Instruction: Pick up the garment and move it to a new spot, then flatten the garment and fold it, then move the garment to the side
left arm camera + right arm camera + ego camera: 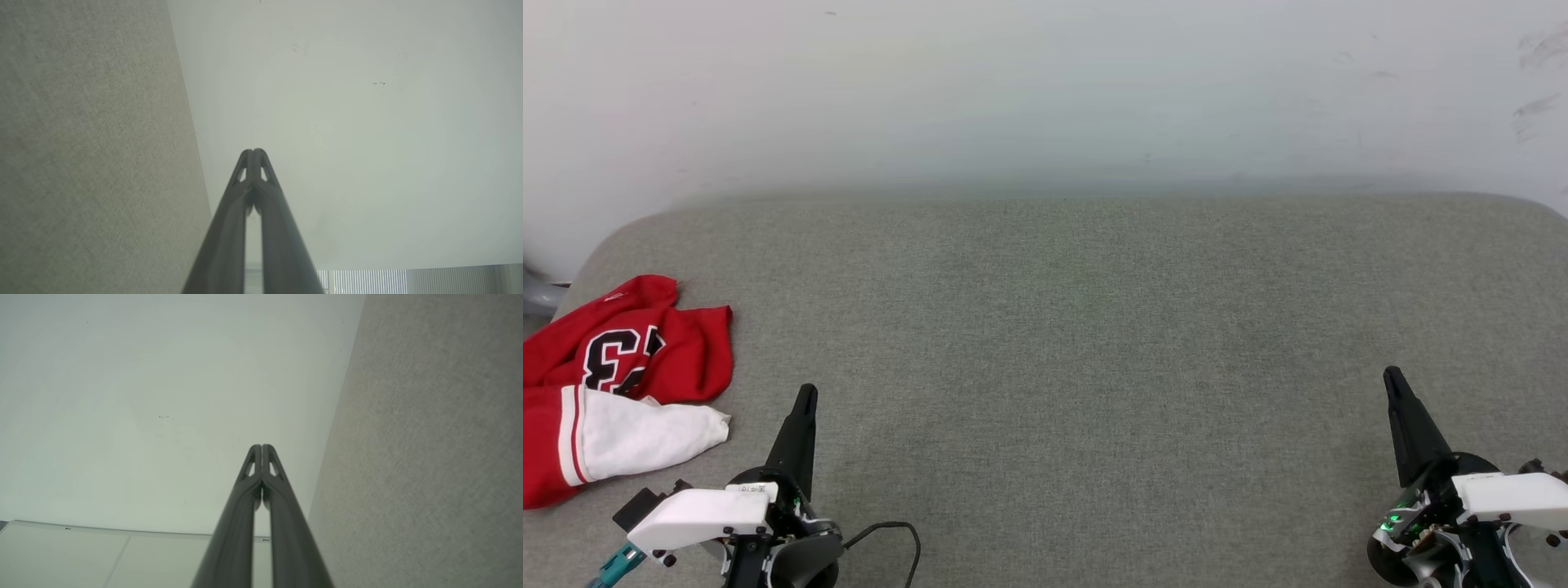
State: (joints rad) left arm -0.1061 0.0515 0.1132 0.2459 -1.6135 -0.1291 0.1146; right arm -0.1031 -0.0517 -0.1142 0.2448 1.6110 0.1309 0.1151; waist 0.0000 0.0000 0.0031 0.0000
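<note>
The garment (621,384) lies crumpled at the left edge of the grey fabric surface (1078,351): red cloth, black white-outlined numerals, and a white sleeve with striped trim spread toward the front. My left gripper (805,394) is at the lower left, just right of the white sleeve and apart from it, shut with nothing in it. In the left wrist view its fingertips (253,152) meet against the pale wall. My right gripper (1393,376) is at the lower right, far from the garment, shut and empty. Its fingertips (261,446) touch in the right wrist view.
A pale wall (1045,90) rises behind the surface's far edge. A grey object (535,294) pokes in at the far left behind the garment. A black cable (890,535) loops near my left wrist. The wide grey surface stretches between both grippers.
</note>
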